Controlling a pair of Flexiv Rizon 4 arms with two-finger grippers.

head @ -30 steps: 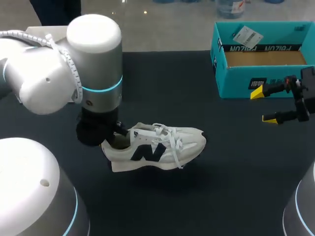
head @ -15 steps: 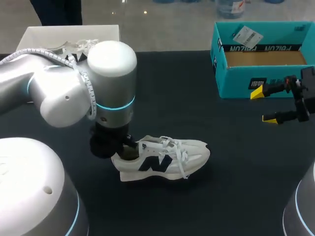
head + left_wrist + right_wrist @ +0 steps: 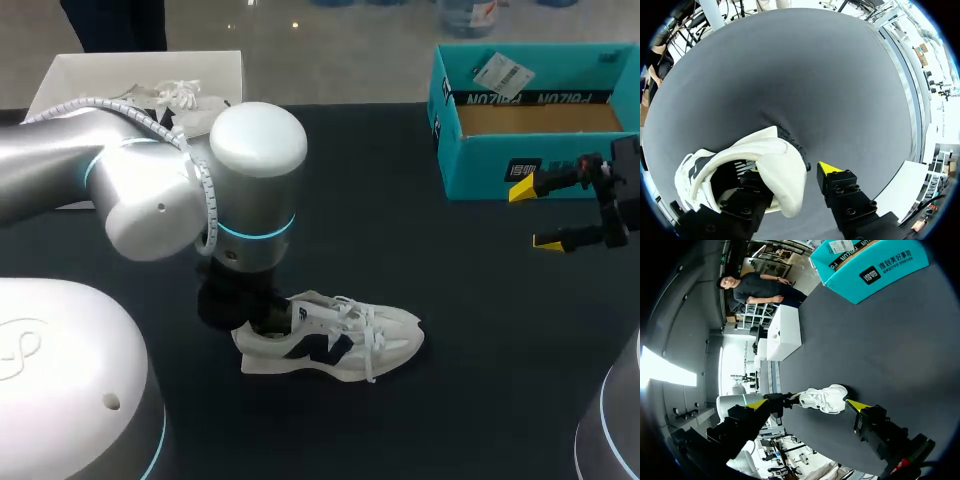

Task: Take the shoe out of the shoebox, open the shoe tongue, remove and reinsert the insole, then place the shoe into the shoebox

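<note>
Dark table point(image 3: 450, 300) — shoe point(image 3: 330, 340) and teal shoebox point(image 3: 480, 165) on it.

Place: a robot laboratory, as it seems.
Table: one wide work table point(image 3: 420, 160) under a dark matt cover.
Arms: two white arms with lit blue rings, the left arm point(image 3: 150, 190) from 9 o'clock, the right arm point(image 3: 612, 432) at 5 o'clock.
Prop: a teal shoebox point(image 3: 480, 170) at 1 o'clock.

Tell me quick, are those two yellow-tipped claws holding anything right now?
Left gripper: open, astride the heel of the white lace-up sneaker, outer finger clear of it.
Right gripper: open, empty.
</note>
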